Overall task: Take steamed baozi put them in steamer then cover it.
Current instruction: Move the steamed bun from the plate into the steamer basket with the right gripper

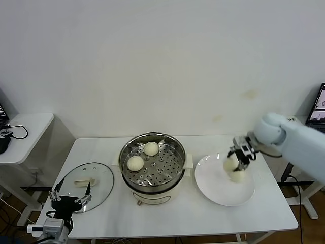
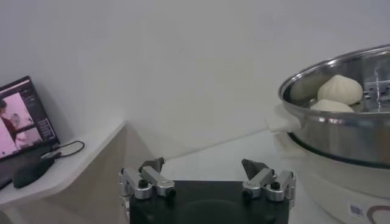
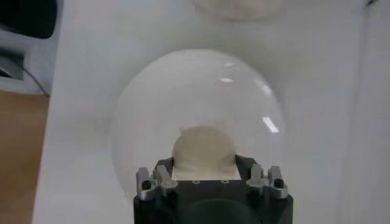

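Over the plate (image 1: pixel 216 190), at the table's right end, the right gripper (image 1: pixel 234 160) is closed on one baozi (image 3: pixel 203 151), which sits squarely between the jaws in the right wrist view. A second bun (image 1: pixel 236 176) lies on the plate just below it. Two buns (image 1: pixel 135 163) already rest on the perforated tray of the steamer (image 1: pixel 152 162).

The cover (image 1: pixel 85 184) lies flat on the table left of the steamer. The left gripper (image 2: pixel 206 178) waits near it at the table's front left corner, jaws spread, holding nothing.

Risks we note:
- Soft dough (likely deforms under squeeze) could slip or dent in transit.
- A low carry could clip the steamer's steel rim.
- Release onto the tray could land on the buns already seated; the near right side looks free.
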### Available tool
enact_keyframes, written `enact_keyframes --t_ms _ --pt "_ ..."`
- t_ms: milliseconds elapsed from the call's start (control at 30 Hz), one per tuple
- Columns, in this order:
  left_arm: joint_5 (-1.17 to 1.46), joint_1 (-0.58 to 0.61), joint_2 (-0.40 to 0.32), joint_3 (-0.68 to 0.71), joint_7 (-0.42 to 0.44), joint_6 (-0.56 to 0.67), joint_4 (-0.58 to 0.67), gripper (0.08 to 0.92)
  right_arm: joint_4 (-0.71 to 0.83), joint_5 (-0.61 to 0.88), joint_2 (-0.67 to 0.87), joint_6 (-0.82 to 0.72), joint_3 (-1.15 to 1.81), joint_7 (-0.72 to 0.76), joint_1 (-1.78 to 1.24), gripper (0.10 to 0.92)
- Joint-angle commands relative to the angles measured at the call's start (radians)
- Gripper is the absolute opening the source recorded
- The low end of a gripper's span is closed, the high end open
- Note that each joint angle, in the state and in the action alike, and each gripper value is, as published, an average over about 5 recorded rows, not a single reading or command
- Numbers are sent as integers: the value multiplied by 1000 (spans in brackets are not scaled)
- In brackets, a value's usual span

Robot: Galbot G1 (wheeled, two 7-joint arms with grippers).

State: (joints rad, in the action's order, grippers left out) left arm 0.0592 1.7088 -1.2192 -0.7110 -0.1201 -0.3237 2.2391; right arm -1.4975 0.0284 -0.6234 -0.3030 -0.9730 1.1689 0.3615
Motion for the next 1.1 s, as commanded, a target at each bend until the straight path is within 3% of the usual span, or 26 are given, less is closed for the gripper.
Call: enact_keyframes --t_ms 33,300,567,1100 --pt "2 -1 3 -4 0 0 1 823 21 155 -209 -17 -118 -15 306 645" --pt "5 7 6 -23 2 0 3 823 42 199 -403 -5 -120 -59 278 653" --pt "7 12 -7 -40 1 1 6 823 46 171 -534 115 -172 -130 215 653" --pt "13 15 -29 -65 -1 2 0 823 -62 -44 -533 325 -282 -159 145 653"
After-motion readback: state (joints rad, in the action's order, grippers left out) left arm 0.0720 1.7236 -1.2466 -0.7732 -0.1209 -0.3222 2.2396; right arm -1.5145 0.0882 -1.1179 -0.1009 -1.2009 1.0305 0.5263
